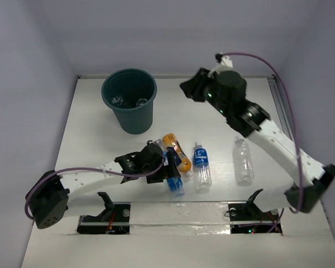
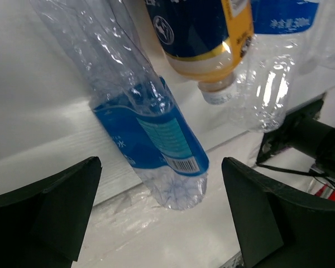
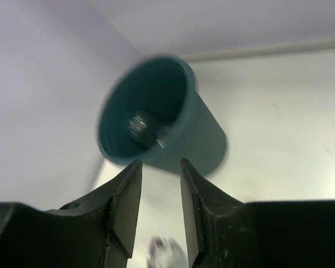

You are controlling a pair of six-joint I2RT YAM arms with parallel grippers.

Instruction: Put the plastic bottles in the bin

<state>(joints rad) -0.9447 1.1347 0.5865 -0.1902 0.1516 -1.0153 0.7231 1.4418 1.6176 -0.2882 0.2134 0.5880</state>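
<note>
The dark teal bin (image 1: 130,109) stands at the back left with clear bottles (image 1: 123,100) inside it. On the table lie an orange bottle (image 1: 177,152), a blue-labelled bottle (image 1: 201,163), a clear bottle (image 1: 243,161) and a second blue-labelled bottle (image 1: 175,182). My left gripper (image 1: 167,169) is open low over that second bottle. In the left wrist view the gripper (image 2: 161,167) straddles the base end of that bottle (image 2: 156,134), with the orange bottle (image 2: 212,33) beyond. My right gripper (image 1: 191,89) is raised right of the bin, open and empty (image 3: 159,164), facing the bin (image 3: 167,123).
White walls enclose the table on the left, back and right. The arm bases and cables (image 1: 251,212) sit at the near edge. A blurred white shape (image 3: 167,251) shows below my right fingers.
</note>
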